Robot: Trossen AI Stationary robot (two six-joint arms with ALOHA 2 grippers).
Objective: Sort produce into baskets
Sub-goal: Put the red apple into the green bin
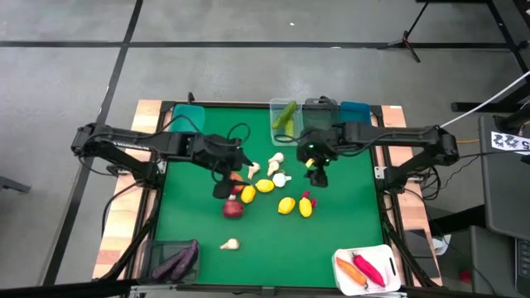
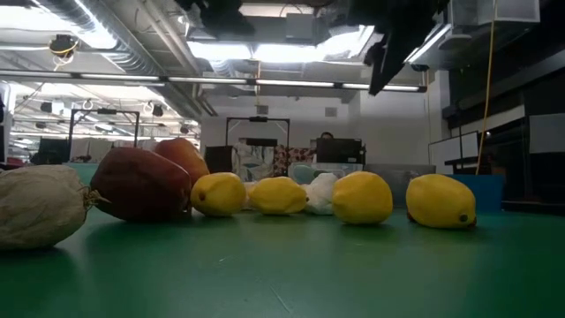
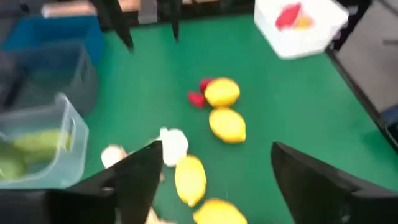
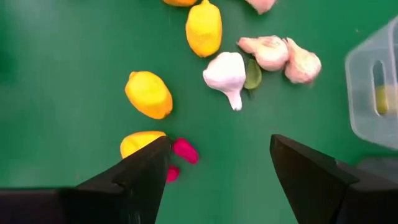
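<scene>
A green table (image 1: 265,240) fills the middle of the overhead view, with two dark arms reaching in from either side. Along its far edge stand a teal basket (image 1: 189,114), a clear basket (image 1: 286,116) holding green cucumbers (image 1: 285,115), and a dark grey basket (image 1: 321,108). At the near edge, a dark grey basket (image 1: 175,258) holds purple eggplants (image 1: 177,260), and a white basket (image 1: 368,269) holds an orange carrot (image 1: 351,271) and a red-pink pepper (image 1: 368,266).

The left gripper (image 1: 222,189) hangs over the loose pile, its fingers (image 3: 140,171) spread apart and empty; red apples (image 1: 234,207) lie just beside them, and yellow lemons (image 3: 189,178) and a white garlic bulb (image 3: 173,144) lie between and ahead of them.

The right gripper (image 1: 317,176) is also spread wide and empty. Ahead of its fingers (image 4: 146,171) lie more lemons (image 4: 148,94), a cluster of garlic bulbs (image 4: 268,52), and small red-pink peppers (image 4: 185,150) just beside one finger.

A lone garlic bulb (image 1: 229,244) lies well apart from both grippers.
</scene>
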